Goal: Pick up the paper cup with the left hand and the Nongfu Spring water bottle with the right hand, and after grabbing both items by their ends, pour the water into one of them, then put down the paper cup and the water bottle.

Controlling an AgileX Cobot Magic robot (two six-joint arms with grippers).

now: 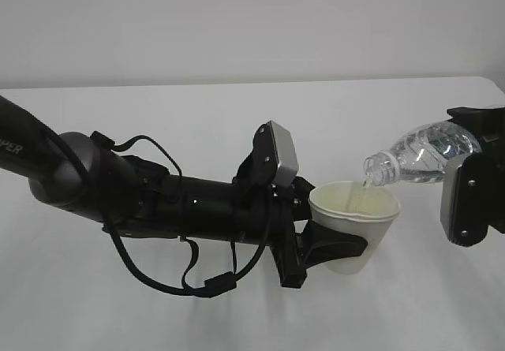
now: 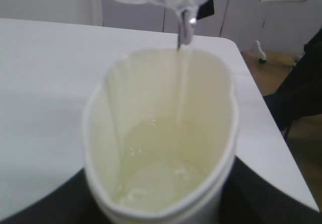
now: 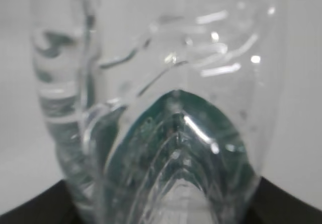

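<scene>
While water runs from the tilted Nongfu Spring water bottle (image 1: 422, 155) at right of the exterior view, the left hand (image 1: 335, 244) pinches the paper cup (image 1: 353, 223) at centre, above the white table (image 1: 197, 122); the right hand (image 1: 473, 185) clasps the bottle's base end. From the left wrist, the cup's rim (image 2: 161, 133) looks squeezed oval: thin, soft card, best held low and gently. From the right wrist, the bottle (image 3: 166, 108) fills the frame, its ribbed plastic light, slick and easily crushed.

Plain lab or office room: bare white rectangular table (image 1: 237, 106), blank pale wall (image 1: 252, 20), wood-toned floor (image 2: 274, 75) beyond.
</scene>
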